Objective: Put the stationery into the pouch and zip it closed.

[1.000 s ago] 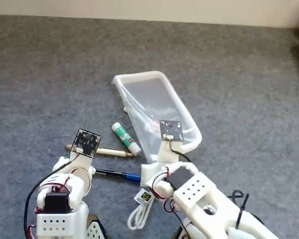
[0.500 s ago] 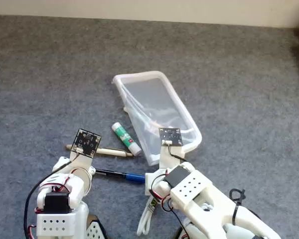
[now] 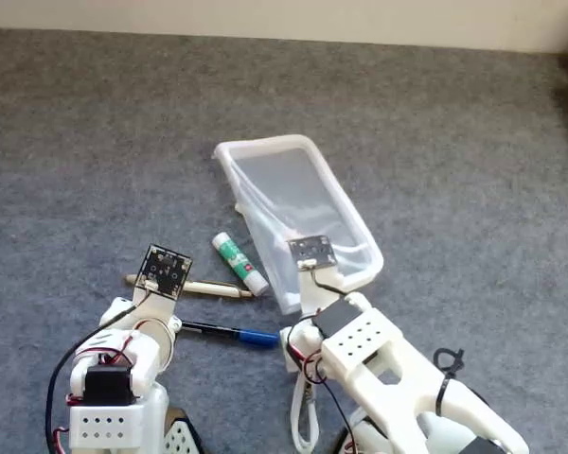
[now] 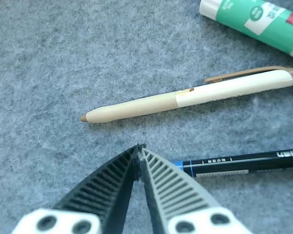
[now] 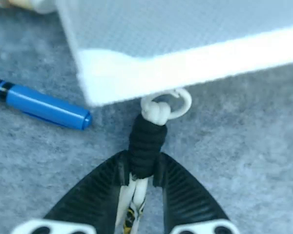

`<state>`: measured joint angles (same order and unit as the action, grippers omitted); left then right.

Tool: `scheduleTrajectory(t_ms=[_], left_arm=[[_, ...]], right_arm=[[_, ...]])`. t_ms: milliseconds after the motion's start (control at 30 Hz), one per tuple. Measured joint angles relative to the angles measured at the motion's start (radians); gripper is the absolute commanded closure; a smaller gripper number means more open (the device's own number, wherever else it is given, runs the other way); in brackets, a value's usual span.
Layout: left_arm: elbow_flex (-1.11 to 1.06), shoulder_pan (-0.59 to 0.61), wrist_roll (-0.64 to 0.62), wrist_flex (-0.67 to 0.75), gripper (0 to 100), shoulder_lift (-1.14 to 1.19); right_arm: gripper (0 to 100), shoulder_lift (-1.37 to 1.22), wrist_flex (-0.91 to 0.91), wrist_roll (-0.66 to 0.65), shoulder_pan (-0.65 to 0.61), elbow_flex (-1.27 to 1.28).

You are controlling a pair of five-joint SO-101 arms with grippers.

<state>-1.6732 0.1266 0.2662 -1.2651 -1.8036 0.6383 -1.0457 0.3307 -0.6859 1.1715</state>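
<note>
two pens (image 3: 213, 288) (image 3: 222, 331), one glue stick (image 3: 239, 263), one pouch (image 3: 284, 184); left claw (image 4: 138, 151) together, right claw (image 5: 142, 168) clamped on pull cord (image 5: 146, 141).

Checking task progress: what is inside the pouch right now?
No stationery shows through the pouch; the glue stick, cream pen and blue-capped pen lie outside. Its near end is covered by the right arm's wrist.
</note>
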Motion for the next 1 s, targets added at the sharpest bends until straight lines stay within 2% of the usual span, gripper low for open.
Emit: scheduleTrajectory(t_ms=[367, 467, 700, 833, 1000], left_arm=[[0.0, 0.0, 0.0, 0.0, 100, 0.0], [0.0, 0.0, 0.0, 0.0, 100, 0.0], [0.0, 0.0, 0.0, 0.0, 100, 0.0], [0.0, 0.0, 0.0, 0.0, 100, 0.0], [0.0, 0.0, 0.0, 0.0, 100, 0.0]], right_arm=[[99.5, 0.0, 0.0, -0.279, 0.069, -0.003], [99.5, 0.0, 0.0, -0.396, 0.098, -0.003], [99.5, 0.0, 0.051, -0.786, 0.206, -0.003], [98.9, 0.0, 0.068, -0.879, 0.249, -0.014], [82.7, 0.0, 0.018, -0.893, 0.255, -0.091]])
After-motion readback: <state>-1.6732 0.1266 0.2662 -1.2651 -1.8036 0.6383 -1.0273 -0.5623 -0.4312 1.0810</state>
